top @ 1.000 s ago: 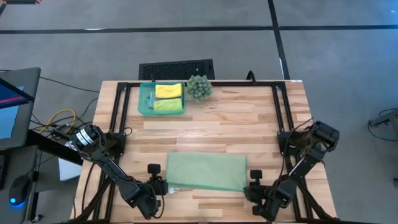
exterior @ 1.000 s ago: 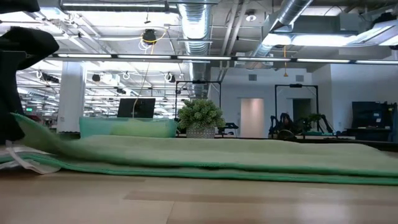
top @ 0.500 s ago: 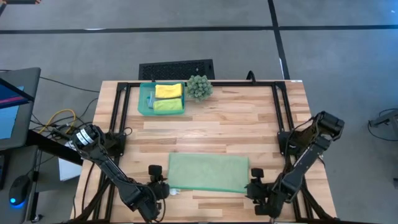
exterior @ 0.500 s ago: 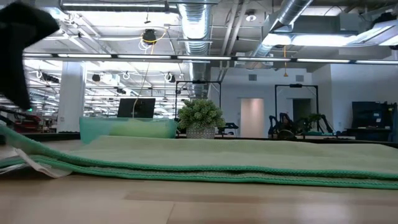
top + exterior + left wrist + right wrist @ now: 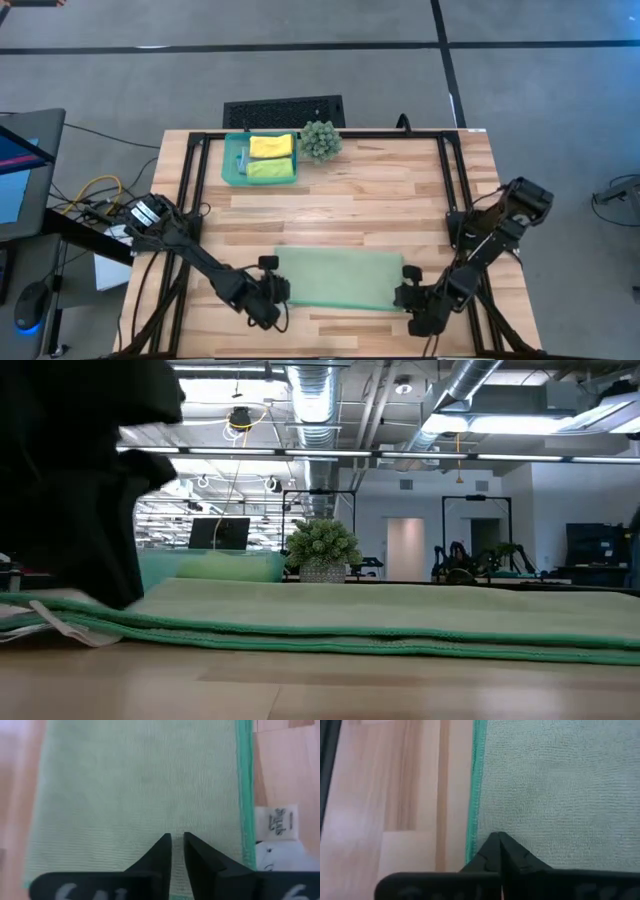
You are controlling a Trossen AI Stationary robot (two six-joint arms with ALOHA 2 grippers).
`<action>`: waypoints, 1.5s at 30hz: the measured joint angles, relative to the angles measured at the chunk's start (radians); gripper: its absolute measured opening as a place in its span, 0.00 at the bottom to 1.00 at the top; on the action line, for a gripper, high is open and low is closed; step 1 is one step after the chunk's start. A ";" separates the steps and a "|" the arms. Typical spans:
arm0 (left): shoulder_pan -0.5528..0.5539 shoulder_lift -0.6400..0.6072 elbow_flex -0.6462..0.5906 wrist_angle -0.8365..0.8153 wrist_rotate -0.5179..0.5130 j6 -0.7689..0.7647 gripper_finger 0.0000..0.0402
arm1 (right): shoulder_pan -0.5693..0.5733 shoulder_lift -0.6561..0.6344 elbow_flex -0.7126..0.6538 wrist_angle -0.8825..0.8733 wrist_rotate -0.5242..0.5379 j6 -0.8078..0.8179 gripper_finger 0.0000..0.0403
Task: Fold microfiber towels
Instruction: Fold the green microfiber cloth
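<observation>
Near the front edge of the table, the pale sage green towel lies flat as a wide rectangle, already folded once judging by the doubled hem in the low view. The left gripper sits at its left end, fingers nearly together with a thin gap, over the cloth but not visibly pinching it. The right gripper sits at the right end, fingers closed tip to tip on the hem, apparently holding nothing. The step looks like the start of a second fold; next, each gripper needs a real pinch on an end. Yellow and lime green towels rest in the teal tray.
</observation>
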 joint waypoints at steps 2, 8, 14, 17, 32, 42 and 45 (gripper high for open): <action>0.004 0.000 -0.042 0.079 0.008 -0.007 0.08 | 0.029 -0.001 -0.008 0.000 0.003 0.038 0.04; 0.006 0.000 -0.072 0.227 0.006 0.054 0.04 | 0.093 -0.014 -0.012 -0.001 0.000 0.081 0.08; 0.047 0.000 -0.034 0.268 -0.205 0.161 0.04 | 0.081 -0.054 -0.013 0.007 0.002 0.081 0.05; 0.108 0.000 -0.034 0.239 -0.212 0.161 0.04 | 0.068 -0.063 -0.013 0.008 0.005 0.074 0.04; 0.339 -0.035 -0.137 0.199 0.045 0.068 0.04 | -0.033 0.029 -0.009 0.002 0.033 0.081 0.03; 0.179 -0.188 -0.135 -0.099 -0.115 -0.234 0.04 | -0.234 -0.107 0.006 -0.368 0.145 0.111 0.04; 0.126 -0.179 -0.135 -0.050 -0.193 -0.247 0.04 | -0.267 -0.150 0.013 -0.325 0.169 0.091 0.03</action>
